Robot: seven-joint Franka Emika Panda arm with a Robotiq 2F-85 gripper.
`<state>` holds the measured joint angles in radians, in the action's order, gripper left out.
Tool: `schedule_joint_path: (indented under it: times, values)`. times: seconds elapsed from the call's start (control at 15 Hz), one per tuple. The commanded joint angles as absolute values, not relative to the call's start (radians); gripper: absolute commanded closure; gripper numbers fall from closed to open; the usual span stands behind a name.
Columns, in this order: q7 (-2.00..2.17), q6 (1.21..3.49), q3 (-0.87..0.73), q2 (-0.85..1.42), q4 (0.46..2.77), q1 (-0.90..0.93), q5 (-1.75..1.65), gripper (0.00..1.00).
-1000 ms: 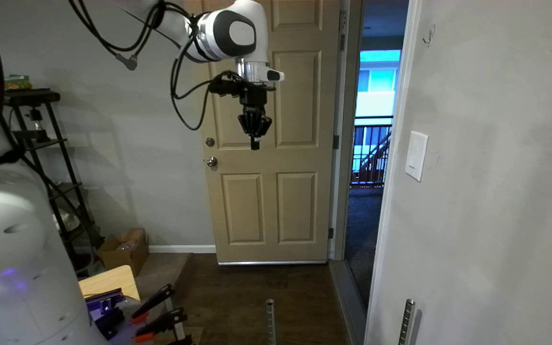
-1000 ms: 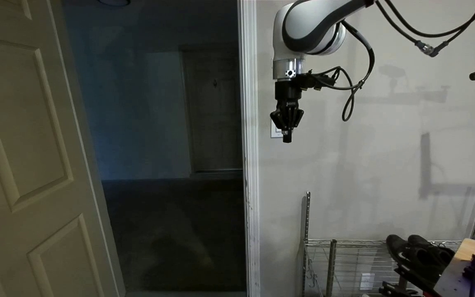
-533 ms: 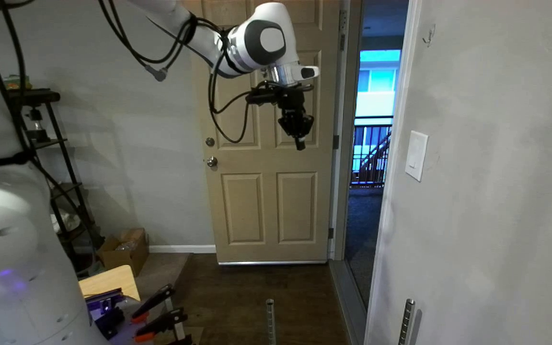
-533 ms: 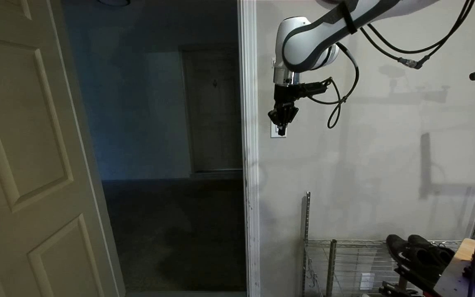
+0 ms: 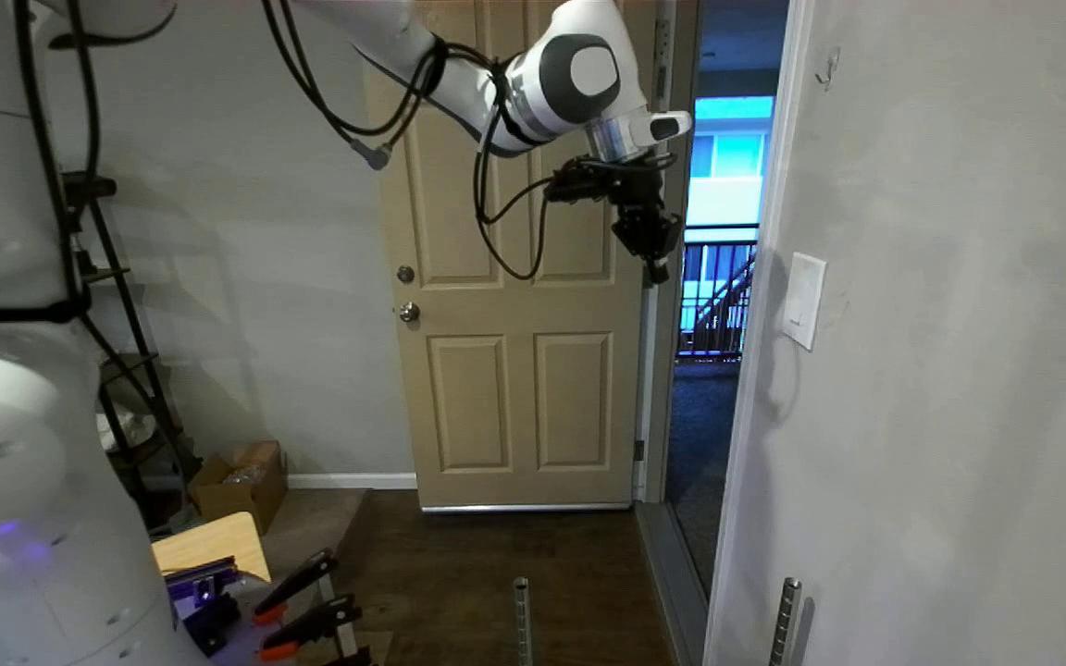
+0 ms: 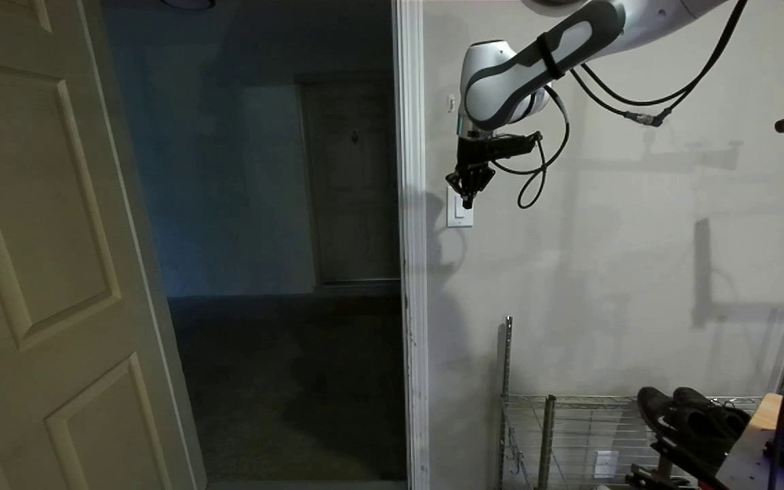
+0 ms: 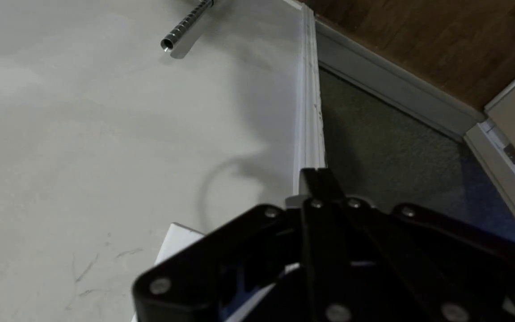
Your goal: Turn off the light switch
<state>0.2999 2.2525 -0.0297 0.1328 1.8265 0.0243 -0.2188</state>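
The light switch is a white wall plate with a rocker. It shows in both exterior views (image 5: 805,294) (image 6: 462,220), on the grey wall beside the doorway. In the wrist view only a corner of the white plate (image 7: 175,243) shows at lower left; the rest is hidden behind the black finger links. My gripper (image 5: 657,274) is shut and empty, pointing down with a slight tilt, apart from the wall and in front of the doorway. In an exterior view the gripper (image 6: 467,203) overlaps the plate's upper right. In the wrist view the fingertips (image 7: 315,171) meet.
White door trim (image 5: 744,388) runs between the switch and the open doorway. A beige door (image 5: 519,305) stands open behind the arm. A metal post (image 5: 785,620) rises along the wall below the switch, part of a wire rack (image 6: 569,401). A hook (image 5: 829,69) is above the switch.
The arm has moved towards the switch wall, rightward in an exterior view. The gripper has tilted a little, and more of the switch plate is uncovered. The gripper stays shut.
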Motion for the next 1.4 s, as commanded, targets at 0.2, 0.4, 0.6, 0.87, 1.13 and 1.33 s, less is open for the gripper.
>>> schedule_joint_path:
  times: [0.2,0.4,0.6,0.87,1.13,1.33]
  values:
    - [0.319,2.251,-0.045,0.165,1.782,0.025,-0.218,0.97]
    - [0.321,2.251,-0.045,0.168,1.78,0.025,-0.218,0.97]
    - [0.321,2.251,-0.045,0.168,1.78,0.025,-0.218,0.97]
    - [0.319,2.291,-0.048,0.198,1.774,0.017,-0.199,0.97]
    - [0.352,2.445,-0.077,0.261,1.765,0.009,-0.208,0.97]
    - [0.37,2.524,-0.108,0.304,1.756,0.008,-0.207,0.96]
